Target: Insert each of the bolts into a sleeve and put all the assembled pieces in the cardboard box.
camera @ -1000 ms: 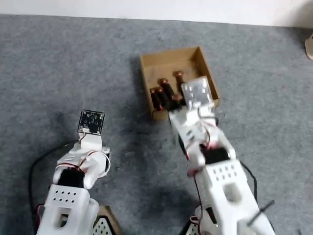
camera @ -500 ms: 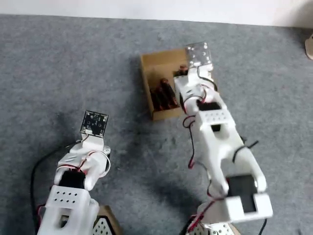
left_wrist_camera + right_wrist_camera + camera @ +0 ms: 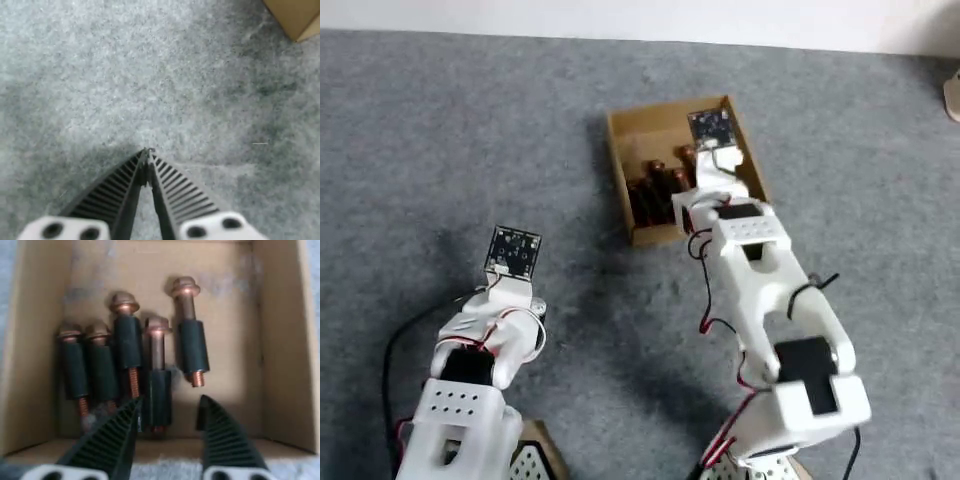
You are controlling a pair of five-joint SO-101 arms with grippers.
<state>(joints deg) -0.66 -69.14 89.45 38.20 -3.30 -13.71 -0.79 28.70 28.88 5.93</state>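
The cardboard box (image 3: 638, 124) sits at the back middle of the grey carpet and holds several copper bolts in black sleeves (image 3: 658, 190). In the right wrist view the same assembled pieces (image 3: 129, 342) lie side by side on the box floor (image 3: 220, 315). My right gripper (image 3: 167, 407) hangs open just above the box's near end, with nothing between its fingers. The right arm (image 3: 740, 240) stretches over the box. My left gripper (image 3: 148, 159) is shut and empty over bare carpet, at the front left (image 3: 510, 252).
A corner of the cardboard box (image 3: 296, 17) shows far off in the left wrist view. Grey carpet (image 3: 470, 130) surrounds the box on all sides. A pale object (image 3: 952, 95) lies at the right edge.
The right arm stretched forward over the box, then lowered; its wrist now sits above the box's middle. The left arm has stayed put.
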